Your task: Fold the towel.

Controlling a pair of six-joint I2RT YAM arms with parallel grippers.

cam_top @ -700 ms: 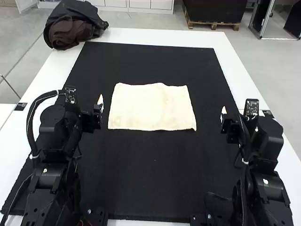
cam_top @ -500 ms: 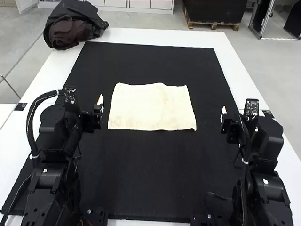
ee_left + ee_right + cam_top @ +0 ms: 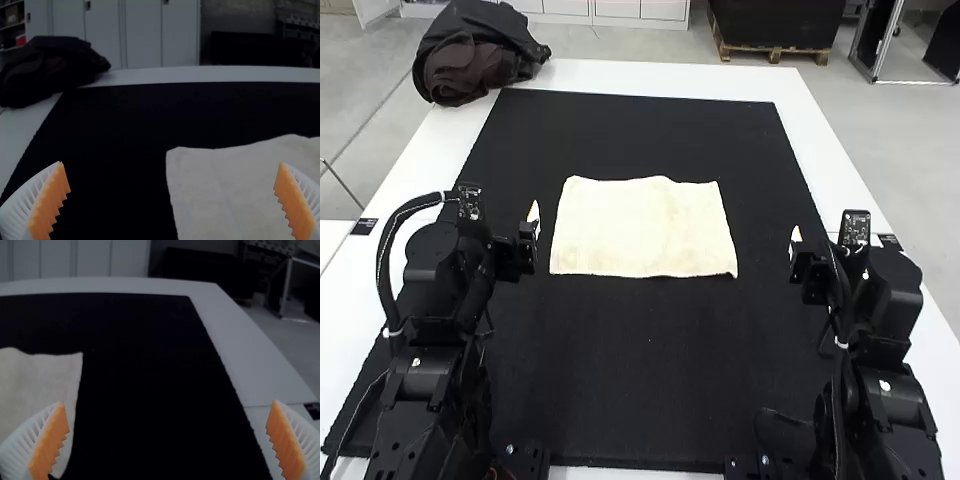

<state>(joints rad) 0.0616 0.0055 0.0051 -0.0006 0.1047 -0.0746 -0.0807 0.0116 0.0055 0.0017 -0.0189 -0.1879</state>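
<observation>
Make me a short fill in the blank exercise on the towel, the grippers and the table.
1. The cream towel lies on a ____ mat.
2. The left gripper has ____ ribbed pads.
3. The right gripper is not shut but ____.
4. A dark cloth bundle lies at the table's far ____ corner.

Missing words: black; orange; open; left.

Robotics lab, by the look. Left arm point(image 3: 435, 350) and right arm point(image 3: 890, 375), wired, at a white table point(image 3: 820, 125) reaching well beyond their fingers point(image 3: 533, 213). Black mat point(image 3: 640, 370) between both finger sets; bare circuit board point(image 3: 469, 205) outboard of left arm's.
</observation>
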